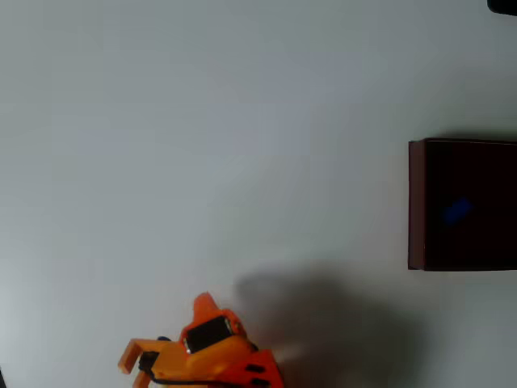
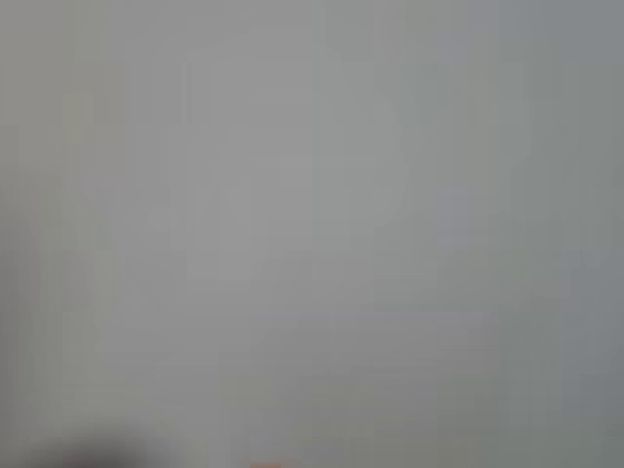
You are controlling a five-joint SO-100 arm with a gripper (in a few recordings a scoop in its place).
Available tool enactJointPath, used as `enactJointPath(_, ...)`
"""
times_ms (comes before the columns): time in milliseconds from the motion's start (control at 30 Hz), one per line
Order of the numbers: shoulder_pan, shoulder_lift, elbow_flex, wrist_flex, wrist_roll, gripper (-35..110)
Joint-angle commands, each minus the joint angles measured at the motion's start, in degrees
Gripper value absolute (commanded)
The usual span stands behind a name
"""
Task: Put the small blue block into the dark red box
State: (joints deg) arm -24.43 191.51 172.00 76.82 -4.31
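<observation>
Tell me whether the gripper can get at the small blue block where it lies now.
Probably yes. The small blue block lies inside the open-topped dark red box, and bare table separates it from the gripper. The box walls mean approaching from above.

Pale grey-white counter (image 1: 202, 137) spread across the overhead view, plain and unmarked, with a soft dark shadow (image 1: 331, 323) lying on it toward the lower middle. Small black object (image 1: 502, 6) cut off at the top right corner, too little showing to tell what. In the wrist view, a blurred grey surface (image 2: 312, 214), darker at the lower left corner.
</observation>
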Motion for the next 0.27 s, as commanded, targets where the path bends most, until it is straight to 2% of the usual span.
enactJointPath(0, -0.5, 0.6, 0.3, 0.3, -0.9, 0)
enactJointPath(233, -0.6, 0.6, 0.3, 0.3, -1.1, 0)
